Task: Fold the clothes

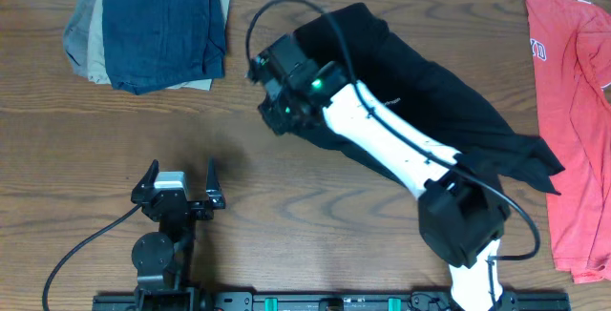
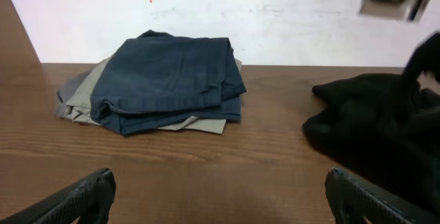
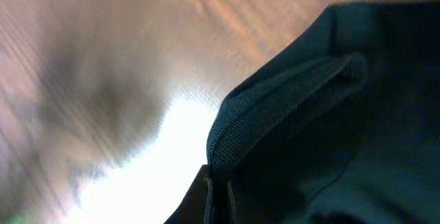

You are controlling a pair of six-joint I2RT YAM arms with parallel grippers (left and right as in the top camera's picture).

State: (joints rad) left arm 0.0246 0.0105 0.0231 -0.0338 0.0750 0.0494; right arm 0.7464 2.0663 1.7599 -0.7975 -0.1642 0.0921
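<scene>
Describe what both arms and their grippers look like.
The left arm is all black with round joints, and a black cable loops from its base. The left gripper has two black pointed fingers flanking a pale grey block. The right arm has a long white link between bulky black joints, a small green light near the wrist, and black cables along it. The right gripper has dark fingers.
</scene>
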